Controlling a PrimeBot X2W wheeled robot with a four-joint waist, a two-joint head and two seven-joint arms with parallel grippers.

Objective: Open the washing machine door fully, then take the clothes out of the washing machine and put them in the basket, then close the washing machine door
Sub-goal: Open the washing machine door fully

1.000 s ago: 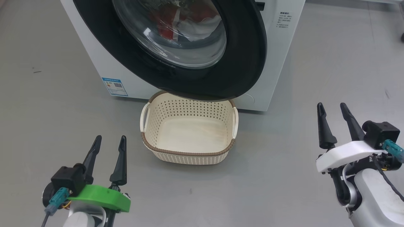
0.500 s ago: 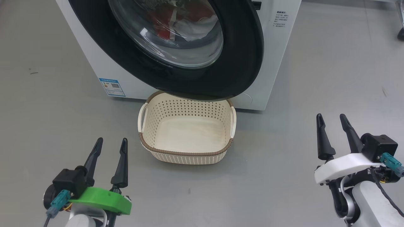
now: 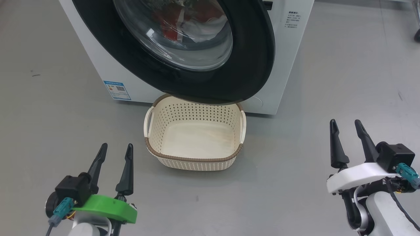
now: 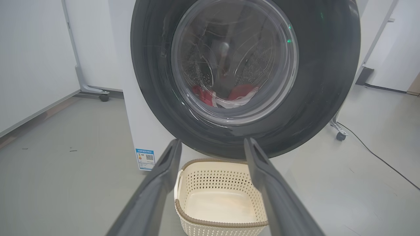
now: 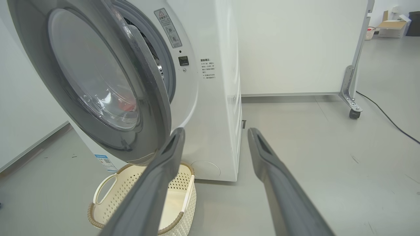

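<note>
The white washing machine stands ahead with its black-framed door swung partly out over the basket. Red and white clothes show through the door's glass, inside the drum. The cream basket with a brown rim sits empty on the floor below the door. My left gripper is open at the lower left, short of the basket's near left corner. My right gripper is open at the lower right, well right of the basket. The left wrist view faces the door, clothes and basket. From the right wrist, the door stands ajar.
Grey floor surrounds the machine. A blue label marks the machine's lower front. White panels on castors stand behind, and a black cable runs over the floor to the right. A castor stands to the machine's left.
The head camera has shifted a little, so the whole scene sits slightly leftward. My right gripper has drawn back and lower in view. The left gripper has barely moved.
</note>
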